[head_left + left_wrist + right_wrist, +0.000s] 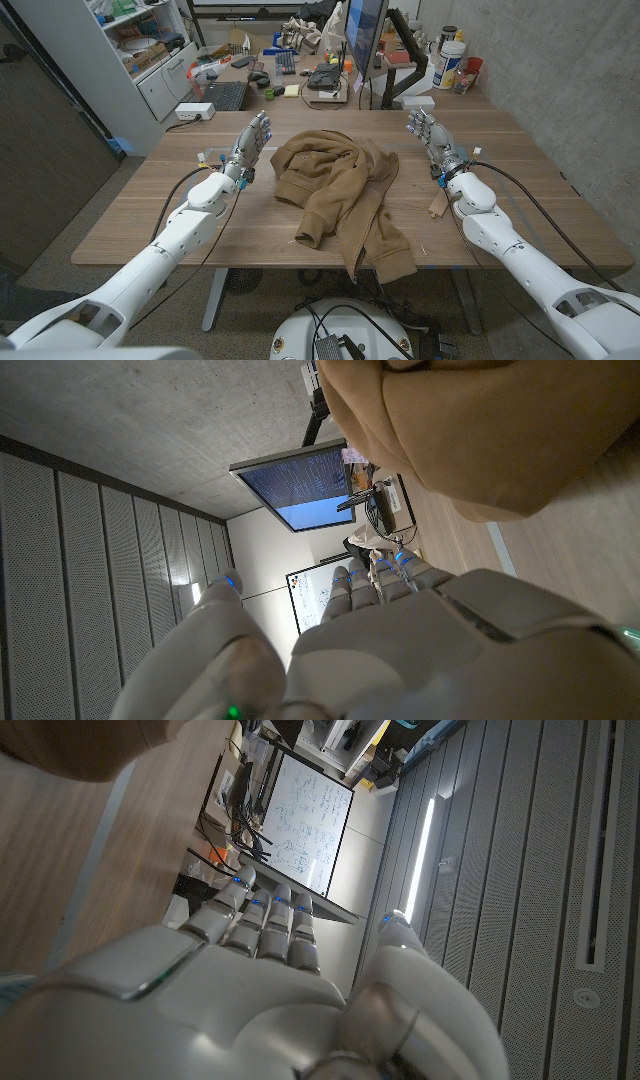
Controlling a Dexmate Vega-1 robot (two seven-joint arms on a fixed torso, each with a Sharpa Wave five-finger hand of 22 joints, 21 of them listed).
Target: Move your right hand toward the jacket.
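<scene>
Right hand (432, 137) upright, fingers apart, beside brown jacket (340, 195).

Office/lab workspace. Behind the wooden worktop (180, 215) sits a cluttered desk with a monitor (364, 30) on an arm, keyboard (222, 96), cables and bottles, plus a white shelving unit (140, 60) at the side. Bare concrete wall (560, 80), a whiteboard (305, 825) with writing, and the monitor showing code.
</scene>
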